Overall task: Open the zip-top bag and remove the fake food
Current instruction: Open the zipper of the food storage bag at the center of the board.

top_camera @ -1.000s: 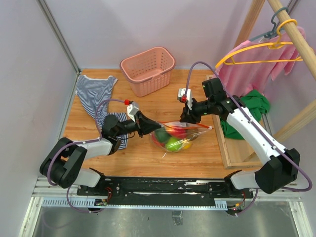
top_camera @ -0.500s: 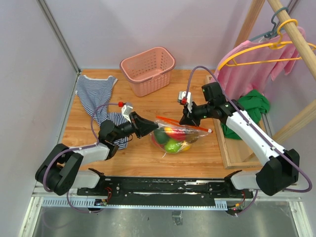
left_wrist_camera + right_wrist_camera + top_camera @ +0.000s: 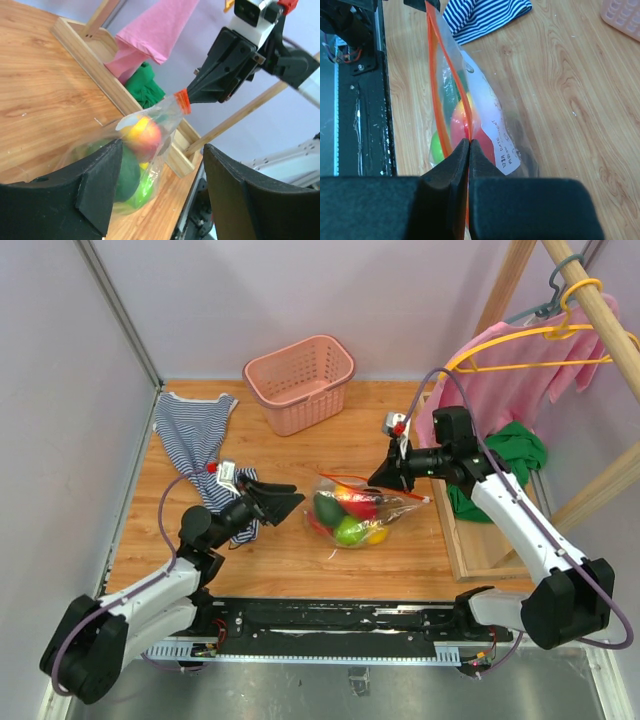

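The zip-top bag (image 3: pixel 372 512) lies on the wooden table, mid-right, with its red-orange zip strip (image 3: pixel 431 75) lifted. Inside shows the fake food: a red piece (image 3: pixel 360 505), a light green one (image 3: pixel 348 532), a dark green one (image 3: pixel 327 510) and some yellow. My right gripper (image 3: pixel 380 480) is shut on the middle of the zip strip; in the right wrist view its gripper (image 3: pixel 469 144) pinches the orange band beside the white label (image 3: pixel 496 140). My left gripper (image 3: pixel 292 500) is open, left of the bag and apart from it; the bag (image 3: pixel 142 150) sits beyond its gripper (image 3: pixel 162 192).
A pink slotted basket (image 3: pixel 300 380) stands at the back. A striped shirt (image 3: pixel 195 435) lies at the left, near my left arm. At the right a wooden rack base (image 3: pixel 452 540) holds a green cloth (image 3: pixel 512 455), with a pink garment (image 3: pixel 520 370) on a yellow hanger.
My left gripper let go of the zip strip, opened and drew back to the left. My right gripper closed on the strip's middle.
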